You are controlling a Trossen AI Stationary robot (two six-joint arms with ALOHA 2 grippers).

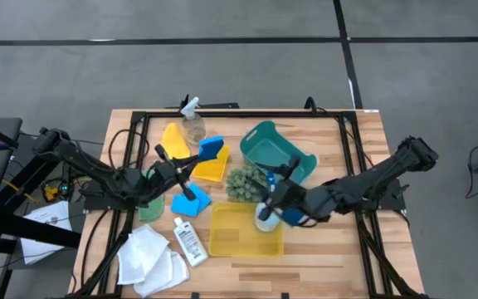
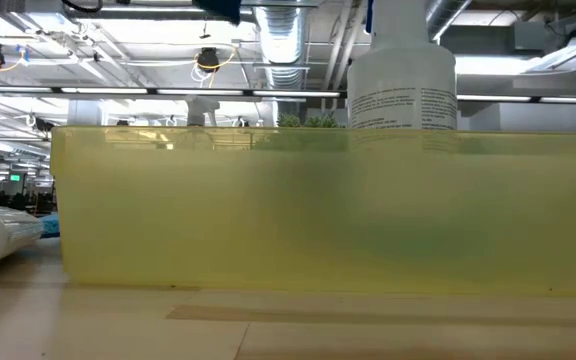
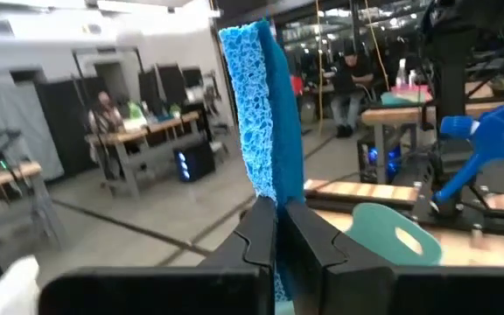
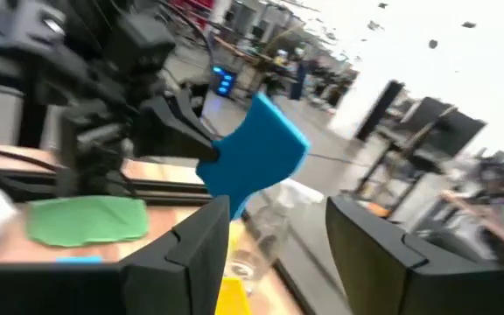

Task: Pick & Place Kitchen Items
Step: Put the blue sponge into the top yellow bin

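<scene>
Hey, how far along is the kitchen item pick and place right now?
Done: a spray bottle stands in the yellow bin, with the right claw open beside it. In hand: the left claw is shut on a blue sponge. Left: the white cloths, small white bottle and second blue sponge.

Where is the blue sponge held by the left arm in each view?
High view: blue sponge, above the yellow bin, centre-left.
Low view: not in it.
Left wrist view: upright, centre, pinched in the left end effector.
Right wrist view: centre.
Shared landmark: left end effector.
</scene>
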